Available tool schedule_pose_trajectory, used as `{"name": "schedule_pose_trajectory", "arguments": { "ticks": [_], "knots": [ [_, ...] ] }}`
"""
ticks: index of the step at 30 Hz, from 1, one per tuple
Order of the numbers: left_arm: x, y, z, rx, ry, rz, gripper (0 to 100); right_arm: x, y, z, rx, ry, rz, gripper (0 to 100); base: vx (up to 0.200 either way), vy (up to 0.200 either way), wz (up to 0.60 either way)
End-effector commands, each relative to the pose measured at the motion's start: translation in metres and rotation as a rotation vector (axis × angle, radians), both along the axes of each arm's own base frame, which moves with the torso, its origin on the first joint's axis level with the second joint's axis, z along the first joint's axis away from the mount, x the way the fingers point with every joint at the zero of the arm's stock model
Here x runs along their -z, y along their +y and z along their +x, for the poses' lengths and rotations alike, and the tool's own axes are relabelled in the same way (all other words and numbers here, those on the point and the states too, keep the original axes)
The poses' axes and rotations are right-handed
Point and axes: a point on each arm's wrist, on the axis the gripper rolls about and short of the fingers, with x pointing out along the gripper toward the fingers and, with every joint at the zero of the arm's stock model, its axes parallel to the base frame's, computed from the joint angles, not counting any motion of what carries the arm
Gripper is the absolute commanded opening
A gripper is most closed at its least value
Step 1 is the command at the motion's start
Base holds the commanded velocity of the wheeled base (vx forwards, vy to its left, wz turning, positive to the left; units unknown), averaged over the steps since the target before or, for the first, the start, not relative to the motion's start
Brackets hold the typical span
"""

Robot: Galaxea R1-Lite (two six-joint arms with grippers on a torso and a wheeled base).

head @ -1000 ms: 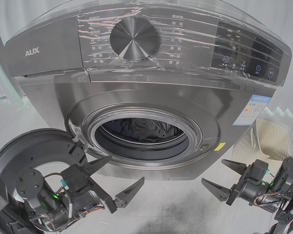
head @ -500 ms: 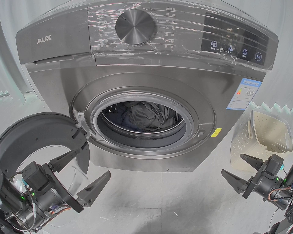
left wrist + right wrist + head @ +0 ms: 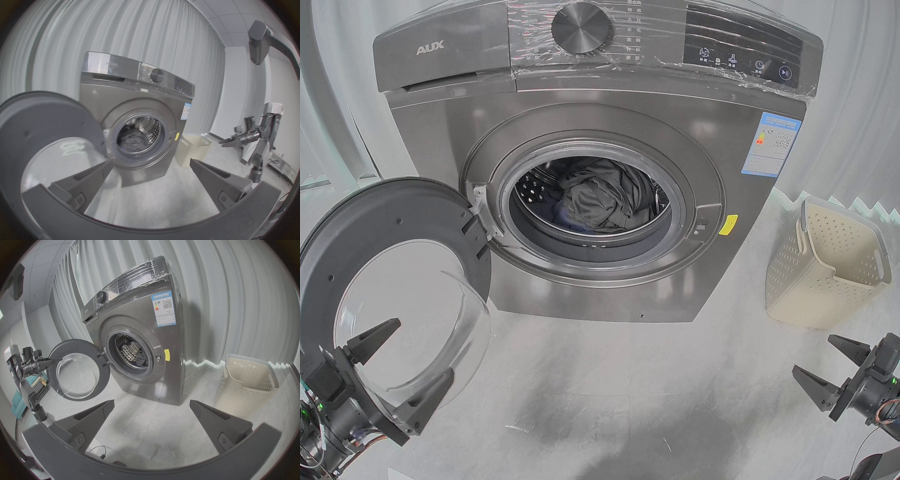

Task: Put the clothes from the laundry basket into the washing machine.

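Note:
The grey washing machine (image 3: 600, 94) stands ahead with its round door (image 3: 394, 275) swung open to the left. Dark clothes (image 3: 606, 194) lie inside the drum, also seen as clothes (image 3: 132, 140) and clothes (image 3: 141, 358). The cream laundry basket (image 3: 831, 269) sits on the floor to the machine's right, and its inside looks bare in basket (image 3: 250, 380). My left gripper (image 3: 419, 353) hangs open and holds nothing, low at the left in front of the door. My right gripper (image 3: 822, 365) is open and holds nothing, low at the right just before the basket.
Pale curtains (image 3: 234, 296) hang behind the machine and basket. Grey floor (image 3: 625, 387) stretches open between both arms and the machine front. The open door takes up the space at the left.
The whole head view has pulled back from the machine, so machine and basket look smaller and farther. Both open grippers have moved outward toward the left and right edges of the view.

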Motion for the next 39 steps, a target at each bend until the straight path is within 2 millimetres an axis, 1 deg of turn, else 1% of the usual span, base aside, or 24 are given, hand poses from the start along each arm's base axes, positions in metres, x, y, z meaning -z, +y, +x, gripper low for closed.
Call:
{"name": "schedule_pose_trajectory", "arguments": {
  "ticks": [1,3,4,7,8,9,10,13,14,17,18,20,24,26,29,31,32,35,39],
  "knots": [
    [0.007,0.039,-0.041,-0.151,-0.079,-0.034,100,0.004,-0.031,-0.044,0.115,-0.090,0.028,100,-0.200,0.000,0.00],
    [0.010,0.043,-0.048,-0.176,-0.084,-0.037,100,0.006,-0.036,-0.053,0.153,-0.113,0.023,100,-0.100,0.000,0.00],
    [0.013,0.048,-0.056,-0.214,-0.097,-0.052,100,0.010,-0.040,-0.062,0.187,-0.130,0.017,100,0.000,0.000,0.00],
    [0.021,0.054,-0.067,-0.292,-0.102,-0.054,100,0.019,-0.046,-0.078,0.240,-0.161,0.010,100,0.000,0.000,0.00],
    [0.024,0.055,-0.071,-0.319,-0.103,-0.053,100,0.022,-0.047,-0.083,0.251,-0.170,0.006,100,0.000,0.000,0.00],
    [0.024,0.055,-0.071,-0.319,-0.103,-0.053,100,0.022,-0.047,-0.083,0.251,-0.170,0.006,100,0.000,0.000,0.00],
    [0.031,0.057,-0.078,-0.378,-0.105,-0.049,100,0.028,-0.048,-0.093,0.266,-0.192,0.004,100,0.000,0.000,0.00],
    [0.040,0.058,-0.088,-0.396,-0.115,-0.045,100,0.039,-0.049,-0.102,0.292,-0.203,0.003,100,-0.133,0.133,0.00],
    [0.042,0.058,-0.091,-0.394,-0.113,-0.045,100,0.043,-0.049,-0.103,0.295,-0.187,0.003,100,-0.200,0.200,0.00],
    [0.052,0.057,-0.095,-0.420,-0.077,-0.053,100,0.046,-0.049,-0.104,0.306,-0.158,0.011,100,-0.200,0.200,0.00],
    [0.052,0.057,-0.095,-0.421,-0.076,-0.054,100,0.046,-0.049,-0.104,0.308,-0.156,0.012,100,-0.200,0.200,0.00],
    [0.059,0.057,-0.095,-0.451,-0.023,-0.054,100,0.051,-0.050,-0.104,0.366,-0.108,0.001,100,-0.200,0.200,0.00],
    [0.068,0.055,-0.099,-0.549,-0.008,0.005,100,0.051,-0.050,-0.104,0.372,-0.109,-0.017,100,-0.200,0.200,0.00],
    [0.075,0.055,-0.099,-0.568,0.038,0.064,100,0.051,-0.050,-0.104,0.372,-0.109,-0.020,100,-0.200,0.200,0.00],
    [0.076,0.055,-0.099,-0.560,0.058,0.047,100,0.051,-0.050,-0.104,0.391,-0.109,-0.020,100,0.000,0.000,0.00],
    [0.081,0.056,-0.101,-0.541,0.077,0.021,100,0.052,-0.048,-0.107,0.467,-0.133,-0.025,100,0.000,0.000,0.00],
    [0.081,0.056,-0.102,-0.541,0.077,0.014,100,0.054,-0.047,-0.109,0.475,-0.150,-0.020,100,0.000,0.000,0.00],
    [0.081,0.056,-0.102,-0.539,0.075,0.015,100,0.058,-0.046,-0.111,0.377,-0.151,-0.034,100,0.000,0.000,0.00],
    [0.081,0.055,-0.102,-0.537,0.075,0.014,100,0.058,-0.046,-0.111,0.365,-0.158,-0.041,100,0.000,0.000,0.00]
  ]
}}
